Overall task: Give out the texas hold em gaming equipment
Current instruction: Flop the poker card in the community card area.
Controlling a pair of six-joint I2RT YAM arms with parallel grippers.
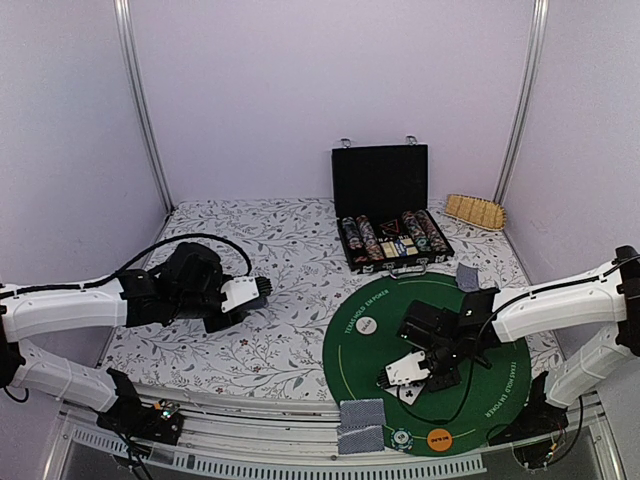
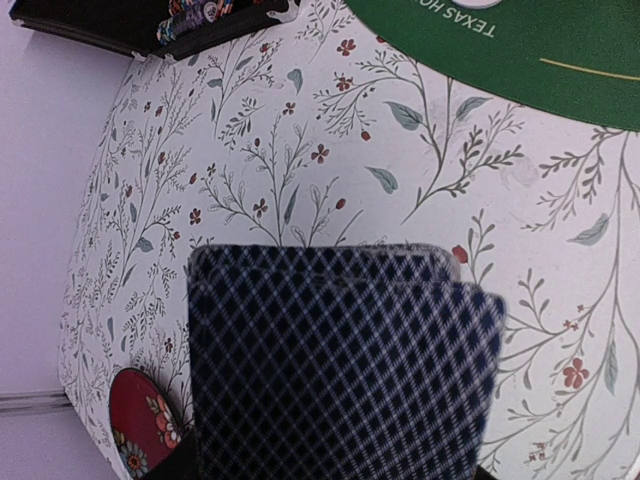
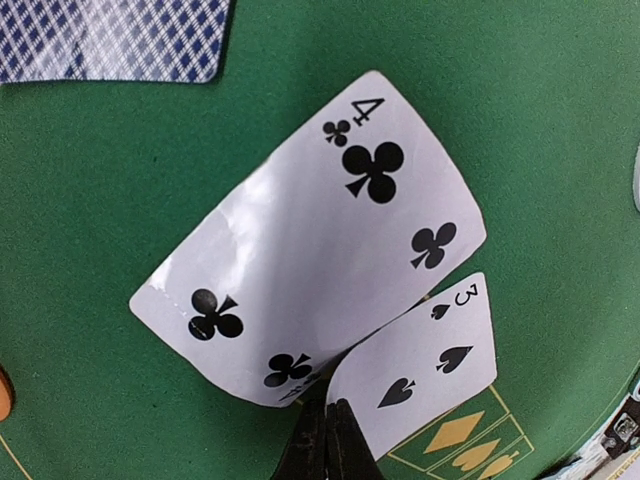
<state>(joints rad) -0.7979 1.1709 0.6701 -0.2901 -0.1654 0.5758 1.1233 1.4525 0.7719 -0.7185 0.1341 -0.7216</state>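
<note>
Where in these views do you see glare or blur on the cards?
Right wrist: a pale sheen of glare crosses the bent four of clubs, its pips sharp; the three of spades shows none. Left wrist: the patterned card backs sit close to the lens and look soft, the floral tablecloth crisper. Top external: even light, no glare on the green mat.
</note>
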